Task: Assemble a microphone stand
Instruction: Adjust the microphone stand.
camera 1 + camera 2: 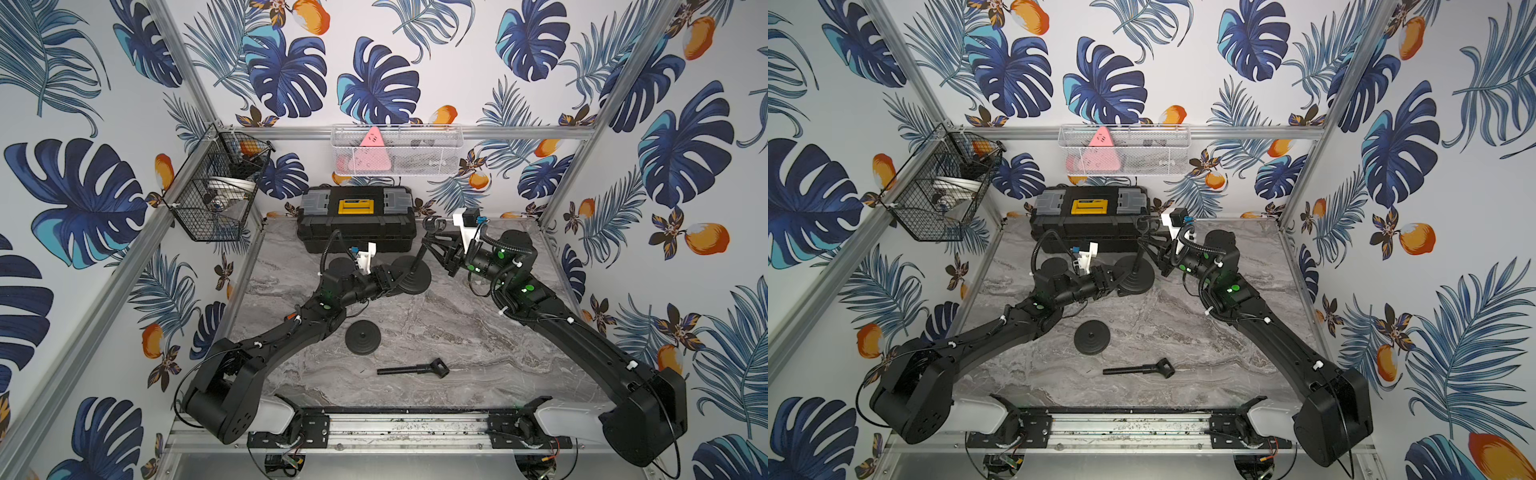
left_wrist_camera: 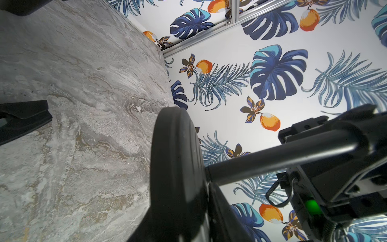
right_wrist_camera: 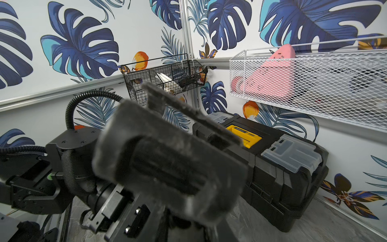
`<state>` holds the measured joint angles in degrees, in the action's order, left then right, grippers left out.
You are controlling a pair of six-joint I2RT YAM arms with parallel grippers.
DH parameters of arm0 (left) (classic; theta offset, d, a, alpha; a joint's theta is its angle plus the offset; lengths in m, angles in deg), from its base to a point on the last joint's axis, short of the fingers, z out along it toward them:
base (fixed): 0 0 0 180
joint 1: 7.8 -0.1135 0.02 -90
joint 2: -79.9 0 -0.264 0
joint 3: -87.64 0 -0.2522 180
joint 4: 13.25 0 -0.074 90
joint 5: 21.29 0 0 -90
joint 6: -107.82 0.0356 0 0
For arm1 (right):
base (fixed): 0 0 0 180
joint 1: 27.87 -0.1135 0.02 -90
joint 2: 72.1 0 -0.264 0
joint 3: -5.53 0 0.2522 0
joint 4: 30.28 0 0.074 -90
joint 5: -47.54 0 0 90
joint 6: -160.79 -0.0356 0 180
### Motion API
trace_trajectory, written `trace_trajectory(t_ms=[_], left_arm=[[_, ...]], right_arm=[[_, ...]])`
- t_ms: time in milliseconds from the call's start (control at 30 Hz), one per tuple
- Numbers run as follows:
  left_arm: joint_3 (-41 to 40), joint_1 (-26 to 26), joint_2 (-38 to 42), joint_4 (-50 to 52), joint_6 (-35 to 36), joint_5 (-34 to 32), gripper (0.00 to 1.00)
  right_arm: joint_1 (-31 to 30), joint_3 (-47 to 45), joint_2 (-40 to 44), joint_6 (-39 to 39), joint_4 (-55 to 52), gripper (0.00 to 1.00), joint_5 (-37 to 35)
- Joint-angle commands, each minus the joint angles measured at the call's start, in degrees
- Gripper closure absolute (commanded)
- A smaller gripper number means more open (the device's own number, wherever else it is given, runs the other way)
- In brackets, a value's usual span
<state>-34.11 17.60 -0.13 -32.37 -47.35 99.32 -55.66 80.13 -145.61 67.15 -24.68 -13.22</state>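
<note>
Left pincer [image 1: 394, 282] around base [image 2: 173, 167], finger [image 2: 25, 117] gap only in wrist view

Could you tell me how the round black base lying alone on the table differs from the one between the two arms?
The lone round black ridged base holds no pole; the base between the arms carries a black pole. The lone base is untouched; the other has the left tool at its rim. Both are black, round and ridged.
</note>
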Motion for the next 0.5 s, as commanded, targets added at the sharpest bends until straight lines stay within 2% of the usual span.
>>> trace_trajectory(t_ms=[0,67,167,233,300,333,400,467], left_arm=[[-0.7,-0.1,0.3,-5.5,-1.3,-0.8,0.72],[-0.7,-0.1,0.3,-6.0,-1.6,-0.9,0.75],[-1.2,-0.1,0.1,-7.7,-2.6,-1.0,0.81],[-1.5,-0.1,0.0,-8.7,-3.1,-1.1,0.84],[-1.9,-0.1,0.0,-9.5,-3.6,-1.3,0.86],[-2.0,-0.2,-0.2,-10.0,-3.8,-1.4,0.87],[-2.2,-0.4,-0.5,-11.3,-4.8,-1.7,0.9],[-2.0,-0.7,-0.7,-11.5,-5.4,-2.1,0.92]], right_arm=[[-0.1,0.7,0.1,-0.7,5.4,1.0,0.0],[-0.1,1.0,-0.2,-0.6,5.3,0.99,0.1],[-0.1,1.1,-0.5,-0.6,5.2,0.91,0.2],[-0.1,1.2,-0.7,-0.6,5.5,0.73,0.1],[-0.1,1.3,-0.8,-0.4,5.3,0.43,-0.3],[-0.1,1.4,-0.8,-0.2,4.9,0.35,-0.7],[-0.1,1.7,-0.8,-0.1,3.8,0.24,-1.7],[0.0,1.1,-0.3,0.0,2.9,0.2,-2.7]])
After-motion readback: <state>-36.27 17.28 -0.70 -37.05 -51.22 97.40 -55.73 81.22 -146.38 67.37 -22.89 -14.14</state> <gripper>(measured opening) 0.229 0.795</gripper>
